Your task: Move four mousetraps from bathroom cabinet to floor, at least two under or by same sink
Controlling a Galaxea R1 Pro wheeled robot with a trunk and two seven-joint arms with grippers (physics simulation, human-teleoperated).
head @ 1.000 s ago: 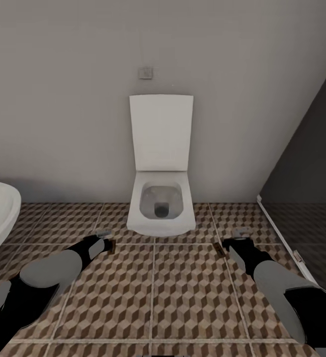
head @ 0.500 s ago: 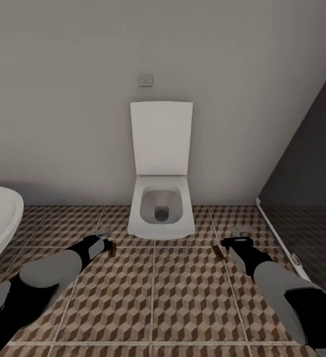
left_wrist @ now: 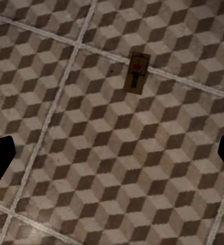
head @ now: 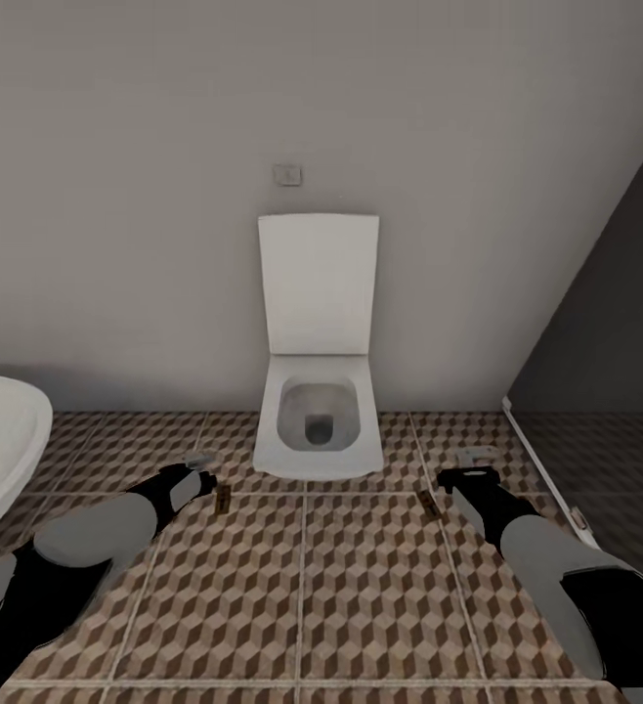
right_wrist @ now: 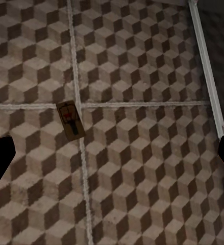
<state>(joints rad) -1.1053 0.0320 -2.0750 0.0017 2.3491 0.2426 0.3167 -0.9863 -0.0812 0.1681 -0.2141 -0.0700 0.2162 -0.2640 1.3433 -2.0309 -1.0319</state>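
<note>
Two mousetraps lie flat on the cube-patterned bathroom floor (head: 361,587) in front of a toilet. One mousetrap (head: 222,501) sits just off the tip of my left gripper (head: 200,471); in the left wrist view this mousetrap (left_wrist: 138,73) lies on a grout line ahead of the open left gripper (left_wrist: 112,158). The other mousetrap (head: 426,503) lies beside my right gripper (head: 471,465); the right wrist view has it (right_wrist: 70,119) ahead of the open right gripper (right_wrist: 112,158). Nothing is between either pair of fingers. The cabinet is out of view.
A white toilet (head: 317,411) with its lid up stands against the far wall. A white rounded sink rim (head: 4,440) juts in at the left. At the right is a dark glass partition (head: 605,323) on a white floor rail (head: 541,464).
The whole head view has slid, so the toilet and wall sit lower and a bit smaller: the camera moved. Both traps lie still and both grippers stay open.
</note>
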